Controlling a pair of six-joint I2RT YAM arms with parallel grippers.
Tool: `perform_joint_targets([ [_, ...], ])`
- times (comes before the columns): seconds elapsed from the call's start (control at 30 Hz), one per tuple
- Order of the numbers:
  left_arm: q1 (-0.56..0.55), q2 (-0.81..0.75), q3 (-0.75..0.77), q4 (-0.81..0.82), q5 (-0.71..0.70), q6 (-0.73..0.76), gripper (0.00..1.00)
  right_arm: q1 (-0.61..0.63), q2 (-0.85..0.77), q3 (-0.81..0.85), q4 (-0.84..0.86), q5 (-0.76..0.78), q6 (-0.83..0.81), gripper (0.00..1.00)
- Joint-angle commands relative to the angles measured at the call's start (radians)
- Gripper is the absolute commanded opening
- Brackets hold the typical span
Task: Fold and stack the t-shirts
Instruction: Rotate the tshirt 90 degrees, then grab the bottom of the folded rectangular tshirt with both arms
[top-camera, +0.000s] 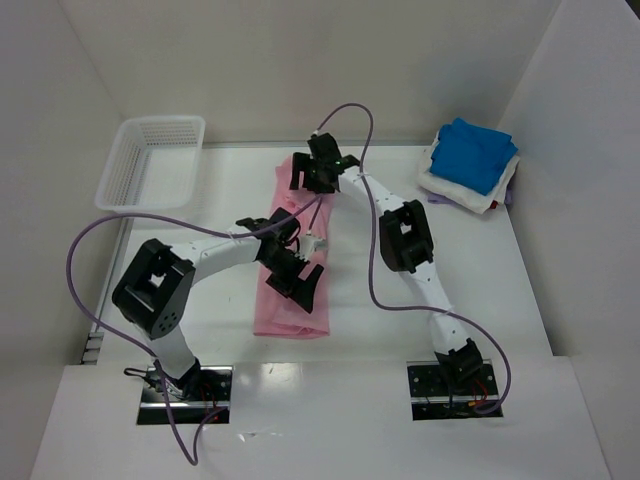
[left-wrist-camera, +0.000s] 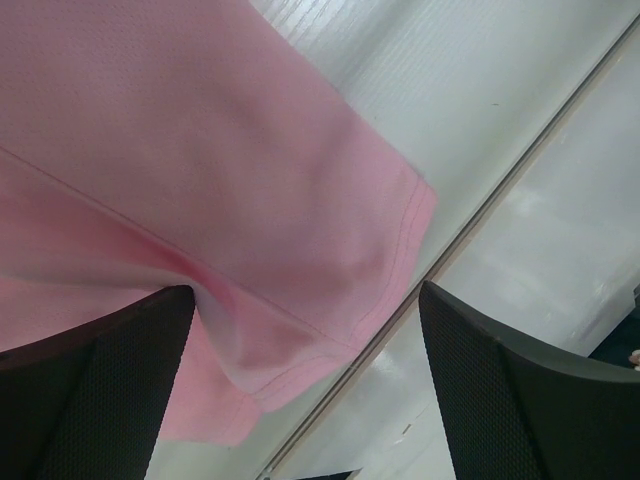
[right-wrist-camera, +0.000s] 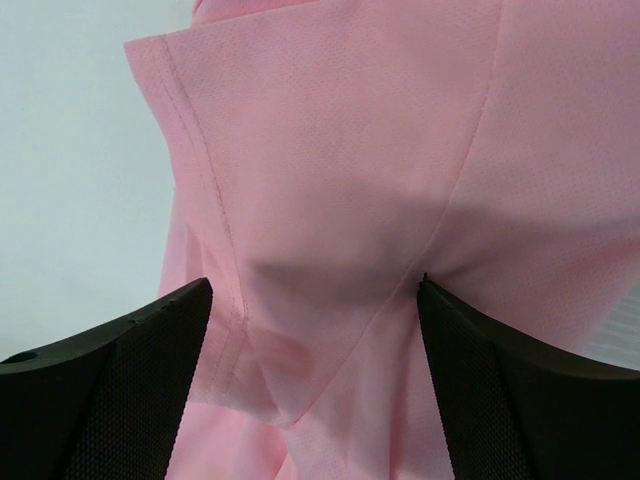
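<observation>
Top external view: the pink shirt (top-camera: 290, 318) lies in the middle of the table (top-camera: 480, 280) as a long narrow strip, its sides already turned in, running from near the far edge toward the near edge. The right gripper (top-camera: 315, 172) hangs over its far end; the left gripper (top-camera: 300, 280) is over the strip's near half. Both wrist views show jaws spread wide, with pink cloth beneath and nothing pinched between the fingers. The left wrist view catches a stitched hem corner, the right a seam and a hemmed edge. At the far right corner the blue shirt (top-camera: 472, 152) sits folded on the white shirt (top-camera: 465, 195), a stack of more than two. A basket (top-camera: 125, 175) stands at the far left corner, well apart from the work.

By this reading, more than two shirts are done and the pink one is partway: the lengthwise fold is made and the crosswise fold is due. The next move likely calls for a gripper to drop and pinch one end of the strip through all its layers. It would then carry that end over the other without letting the layers slide, before the bundle goes onto the blue shirt.
</observation>
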Motion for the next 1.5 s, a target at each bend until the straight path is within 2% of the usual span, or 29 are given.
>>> perform_joint_targets([
  [0.0, -0.005, -0.020, 0.005, 0.018, 0.022, 0.014, 1.00, -0.012, -0.040, 0.050, -0.056, 0.034, -0.022, 0.90],
  [0.17, -0.005, -0.141, 0.083, -0.013, -0.127, -0.035, 1.00, -0.068, -0.165, 0.008, -0.056, 0.042, -0.029, 0.95],
  [0.37, 0.035, -0.274, 0.174, -0.098, -0.416, -0.129, 1.00, -0.094, -0.408, -0.131, -0.031, 0.015, -0.065, 1.00],
  [0.5, 0.039, -0.293, 0.130, -0.122, -0.482, -0.219, 1.00, -0.094, -0.622, -0.444, 0.036, -0.010, -0.046, 1.00],
  [0.63, 0.039, -0.303, 0.045, -0.112, -0.471, -0.364, 1.00, -0.094, -0.862, -0.855, 0.116, -0.076, 0.018, 1.00],
  [0.73, 0.049, -0.363, -0.050, -0.054, -0.450, -0.477, 1.00, -0.094, -1.018, -1.098, 0.147, -0.149, 0.091, 1.00],
  [0.83, 0.061, -0.450, -0.133, -0.017, -0.419, -0.537, 1.00, -0.042, -1.142, -1.262, 0.156, -0.164, 0.127, 1.00],
  [1.03, 0.070, -0.524, -0.196, -0.040, -0.383, -0.585, 1.00, 0.102, -1.229, -1.426, 0.159, -0.164, 0.213, 1.00],
  [1.17, 0.070, -0.534, -0.214, -0.036, -0.380, -0.674, 1.00, 0.179, -1.229, -1.455, 0.177, -0.164, 0.243, 1.00],
  [1.27, 0.074, -0.598, -0.271, -0.004, -0.397, -0.739, 1.00, 0.242, -1.225, -1.483, 0.215, -0.164, 0.283, 1.00],
  [1.37, 0.088, -0.684, -0.309, 0.015, -0.402, -0.762, 1.00, 0.302, -1.214, -1.507, 0.234, -0.129, 0.314, 1.00],
  [1.47, 0.098, -0.702, -0.326, 0.015, -0.402, -0.768, 1.00, 0.341, -1.179, -1.507, 0.234, -0.107, 0.329, 0.98],
])
